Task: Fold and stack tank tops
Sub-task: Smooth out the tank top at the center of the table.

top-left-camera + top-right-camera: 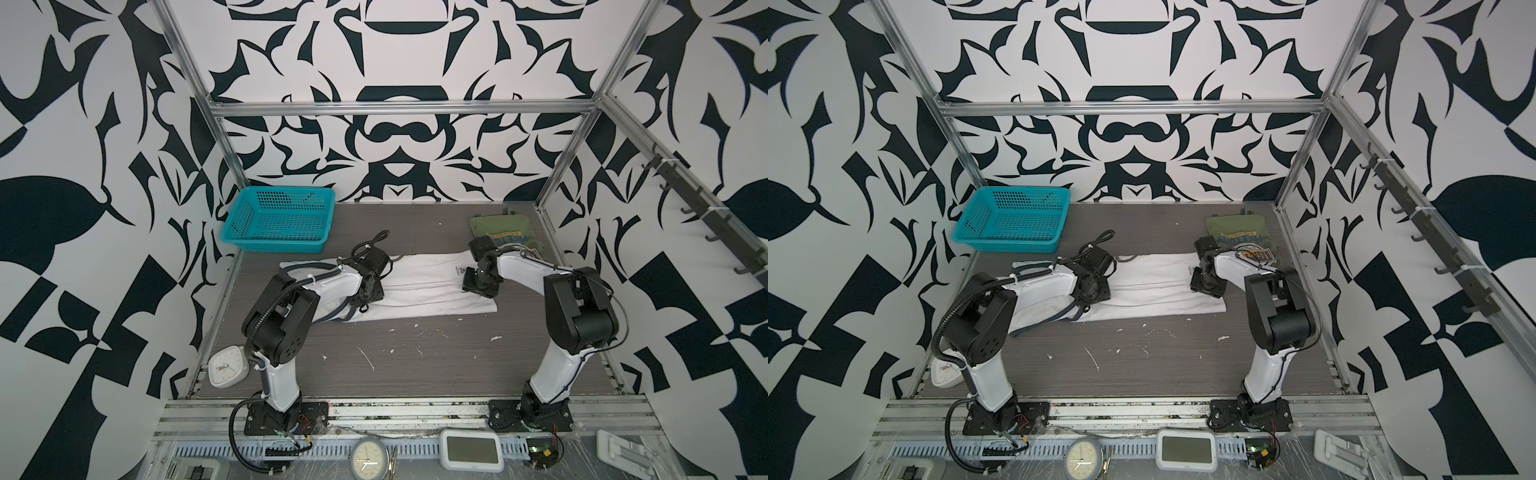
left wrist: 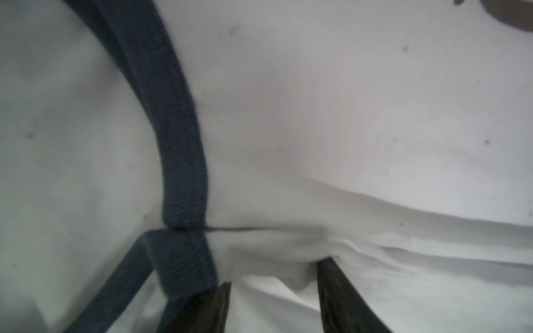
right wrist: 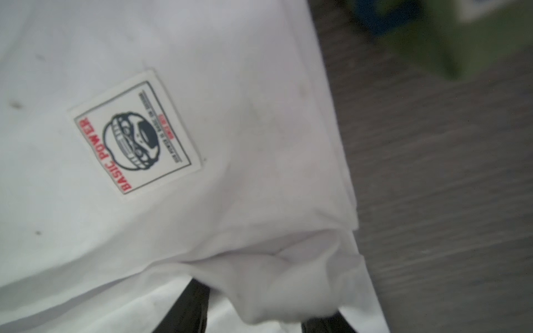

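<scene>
left claw (image 2: 274,284) and right claw (image 3: 259,312) each half open at a fold of the white cloth tank top with navy trim (image 1: 432,286) | it lies mid grey wood-grain surface (image 1: 415,365), seemingly part-folded | olive green cloth tank top (image 1: 498,230) folded, far right corner | to do: finish fold, stack

red "BASIC POWER" on label (image 3: 135,135) of white tank top (image 3: 245,72), smaller print illegible

Bare tabletop (image 1: 415,365) nearside; teal basket (image 1: 274,243) far-left.
</scene>
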`<action>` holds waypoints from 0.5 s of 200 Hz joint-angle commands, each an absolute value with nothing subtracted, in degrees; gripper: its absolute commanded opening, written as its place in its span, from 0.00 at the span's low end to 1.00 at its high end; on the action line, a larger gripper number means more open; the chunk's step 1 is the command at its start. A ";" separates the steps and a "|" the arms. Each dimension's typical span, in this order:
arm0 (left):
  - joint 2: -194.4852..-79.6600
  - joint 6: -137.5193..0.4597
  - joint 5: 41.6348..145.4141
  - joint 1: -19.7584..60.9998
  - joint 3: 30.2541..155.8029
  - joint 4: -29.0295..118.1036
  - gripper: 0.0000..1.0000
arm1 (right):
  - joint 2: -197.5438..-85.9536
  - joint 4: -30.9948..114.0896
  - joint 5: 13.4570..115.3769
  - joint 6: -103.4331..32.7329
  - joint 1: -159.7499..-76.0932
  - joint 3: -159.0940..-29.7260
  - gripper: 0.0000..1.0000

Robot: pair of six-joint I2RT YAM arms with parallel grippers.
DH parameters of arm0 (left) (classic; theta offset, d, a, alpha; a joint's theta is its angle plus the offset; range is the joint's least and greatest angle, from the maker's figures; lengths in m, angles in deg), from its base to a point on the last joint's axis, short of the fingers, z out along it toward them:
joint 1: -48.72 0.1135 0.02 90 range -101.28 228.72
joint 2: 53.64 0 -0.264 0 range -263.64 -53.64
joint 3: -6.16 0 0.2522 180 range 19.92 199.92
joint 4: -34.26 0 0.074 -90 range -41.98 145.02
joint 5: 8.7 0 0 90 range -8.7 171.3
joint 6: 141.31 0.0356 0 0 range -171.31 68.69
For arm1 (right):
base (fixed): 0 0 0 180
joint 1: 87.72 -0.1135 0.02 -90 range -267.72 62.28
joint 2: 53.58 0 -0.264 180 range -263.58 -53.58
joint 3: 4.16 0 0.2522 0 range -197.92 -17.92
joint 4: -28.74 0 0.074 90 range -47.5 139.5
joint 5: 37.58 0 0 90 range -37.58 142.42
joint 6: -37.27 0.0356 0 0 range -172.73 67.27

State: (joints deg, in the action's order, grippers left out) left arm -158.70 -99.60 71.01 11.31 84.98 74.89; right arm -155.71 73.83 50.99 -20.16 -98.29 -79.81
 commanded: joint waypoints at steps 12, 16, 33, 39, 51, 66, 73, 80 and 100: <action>-158.23 -99.24 74.72 9.70 86.21 76.34 0.56 | -153.30 75.88 51.47 -20.57 -92.59 -75.69 0.51; -157.29 -99.21 73.76 9.70 86.36 77.11 0.56 | -153.06 75.70 51.72 -20.56 -92.40 -75.62 0.51; -151.52 -101.25 68.65 9.62 85.28 81.94 0.61 | -151.84 75.11 52.92 -20.83 -92.41 -75.23 0.51; -149.20 -102.77 66.61 9.63 84.10 84.14 0.63 | -151.60 75.14 53.24 -20.93 -92.38 -75.30 0.51; -143.64 -106.06 63.74 9.64 80.54 87.83 0.63 | -151.13 75.09 53.52 -21.05 -92.41 -75.30 0.51; -135.91 -111.53 61.12 9.69 74.87 91.90 0.63 | -150.90 74.84 53.69 -21.27 -92.38 -75.35 0.51; -132.22 -114.17 60.13 9.70 72.13 94.03 0.63 | -150.75 74.56 53.87 -21.25 -92.40 -75.24 0.51; -129.01 -116.87 58.86 9.87 69.60 96.50 0.63 | -150.67 74.35 53.99 -21.23 -92.41 -75.07 0.51; -119.31 -123.65 55.20 11.22 63.04 100.12 0.63 | -150.78 73.73 54.60 -21.18 -92.39 -74.88 0.52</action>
